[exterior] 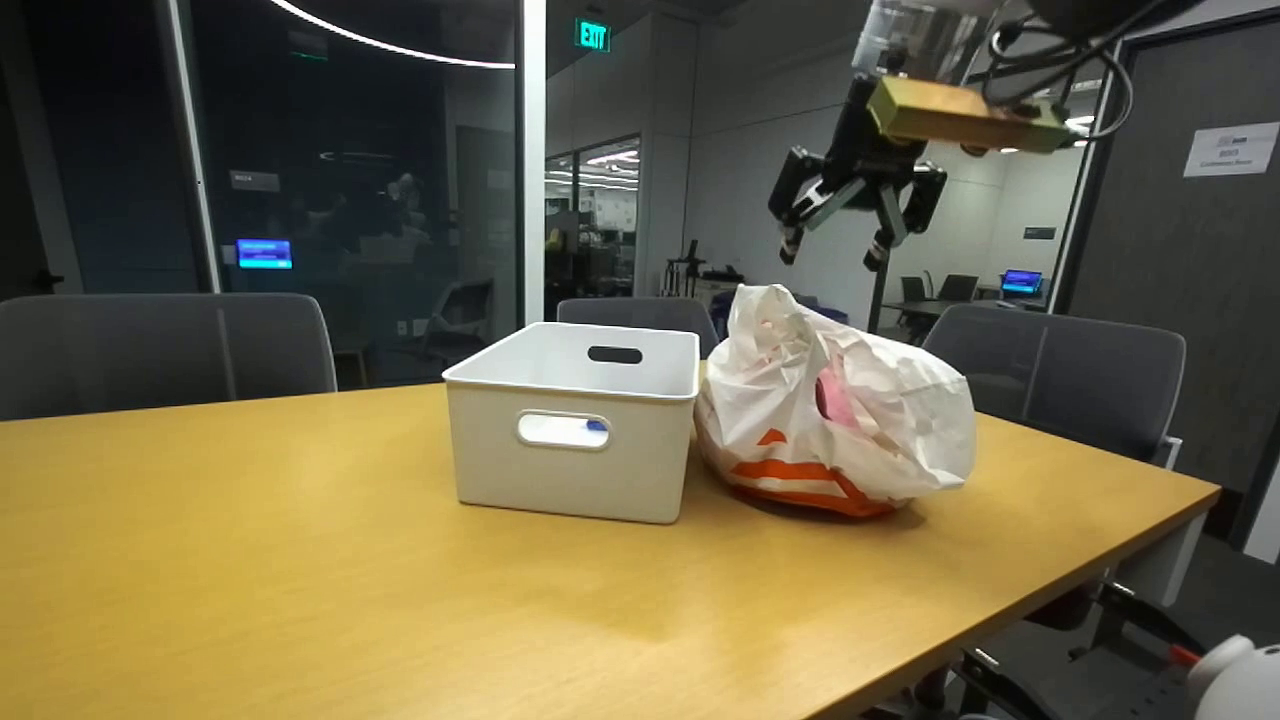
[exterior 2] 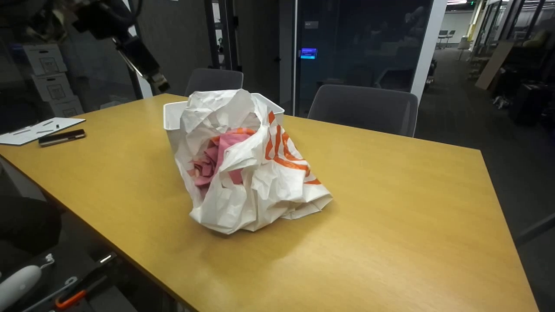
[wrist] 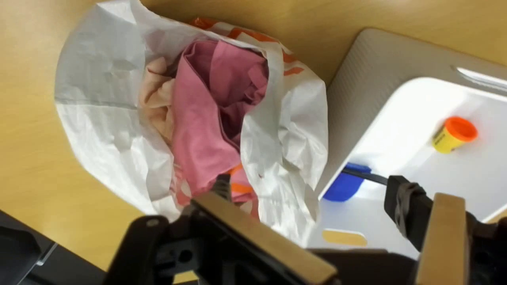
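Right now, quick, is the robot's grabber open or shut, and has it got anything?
Gripper: open, holding nothing.

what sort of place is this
Most likely an office meeting room: grey office chairs stand along a big table, there's a large dark glass wall behind, and a green exit sign glows up near the ceiling.
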Controlling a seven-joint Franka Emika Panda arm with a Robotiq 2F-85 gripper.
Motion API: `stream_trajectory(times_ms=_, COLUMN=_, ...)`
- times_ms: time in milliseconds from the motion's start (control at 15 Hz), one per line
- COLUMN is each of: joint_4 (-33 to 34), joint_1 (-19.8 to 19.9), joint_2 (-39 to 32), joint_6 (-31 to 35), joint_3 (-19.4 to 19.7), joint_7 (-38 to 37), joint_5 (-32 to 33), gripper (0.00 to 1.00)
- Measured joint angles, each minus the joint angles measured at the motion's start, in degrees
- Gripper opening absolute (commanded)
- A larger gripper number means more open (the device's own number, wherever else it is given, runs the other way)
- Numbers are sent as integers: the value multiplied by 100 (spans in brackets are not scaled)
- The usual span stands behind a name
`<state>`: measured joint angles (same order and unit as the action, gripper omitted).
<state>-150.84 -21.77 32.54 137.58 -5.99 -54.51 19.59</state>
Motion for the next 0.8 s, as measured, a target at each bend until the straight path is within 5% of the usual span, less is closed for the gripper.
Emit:
stream_trajectory(times_ms=533, joint_4=607, joint_1=1480, joint_2=823, joint_6=-978, joint_3=-1000, joint_7=5, joint_5=-321, gripper=100)
stream_trajectory(times_ms=800, joint_4=629, joint_1=1633, joint_2=880, joint_6=-989, joint_3=-1077, joint_7=3, joint_5=-321, gripper=100)
